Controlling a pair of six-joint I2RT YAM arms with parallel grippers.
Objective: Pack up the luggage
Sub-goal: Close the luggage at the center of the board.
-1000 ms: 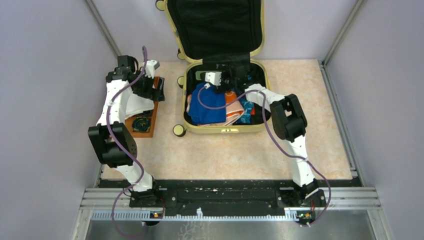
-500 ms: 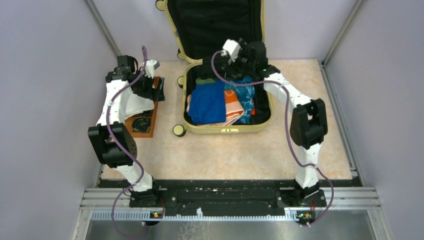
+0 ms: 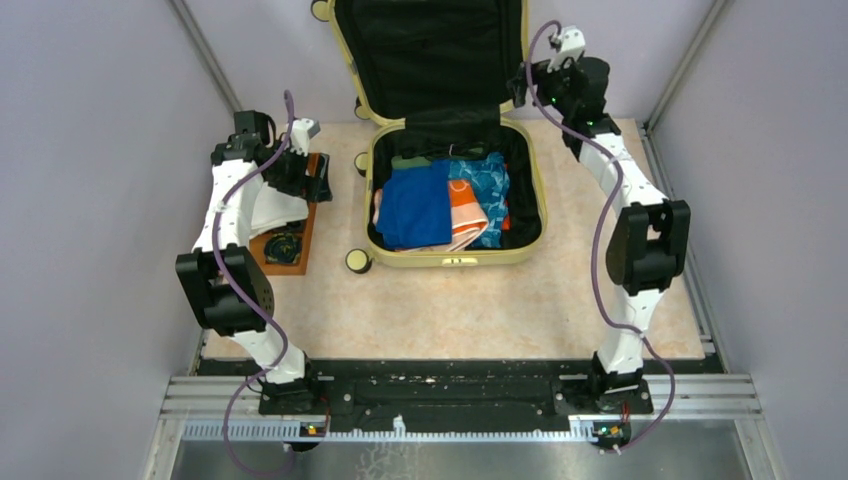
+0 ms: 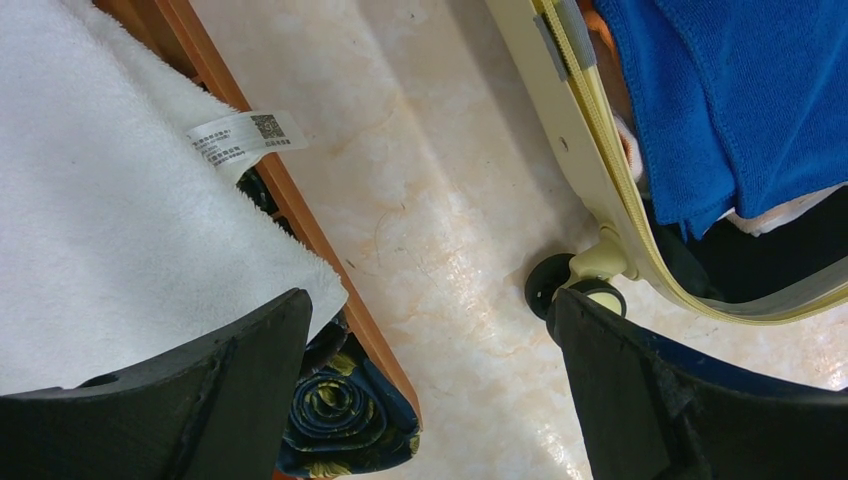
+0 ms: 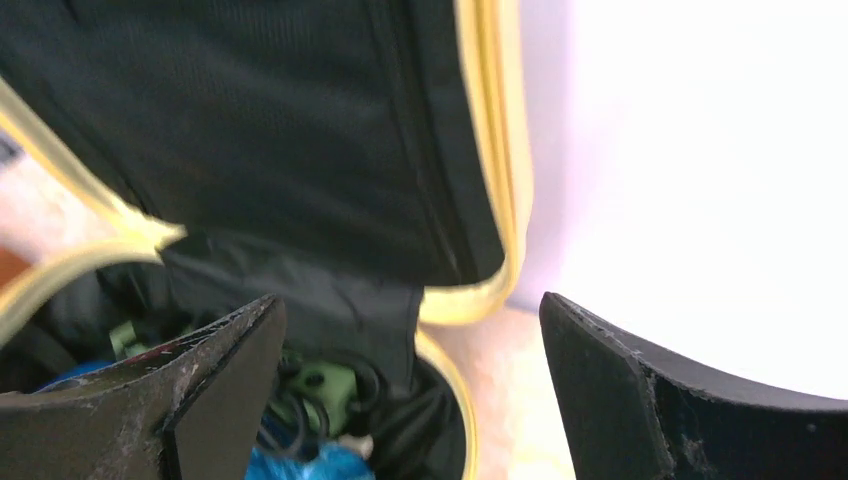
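The luggage (image 3: 455, 258) lies open at the far middle, its lid (image 3: 430, 50) propped upright and folded clothes (image 3: 412, 205) inside. I judge packing is partway done: a white towel (image 4: 90, 200) and a rolled dark cloth (image 4: 345, 420) sit unpacked on the wooden tray (image 4: 300, 235) to the left. My left gripper (image 4: 425, 320) hovers over the towel's edge, jaws spread and empty. My right gripper (image 5: 410, 310) hangs by the lid's right edge, jaws also spread. Next I'd close the right gripper on the lid's right edge and move the lid.
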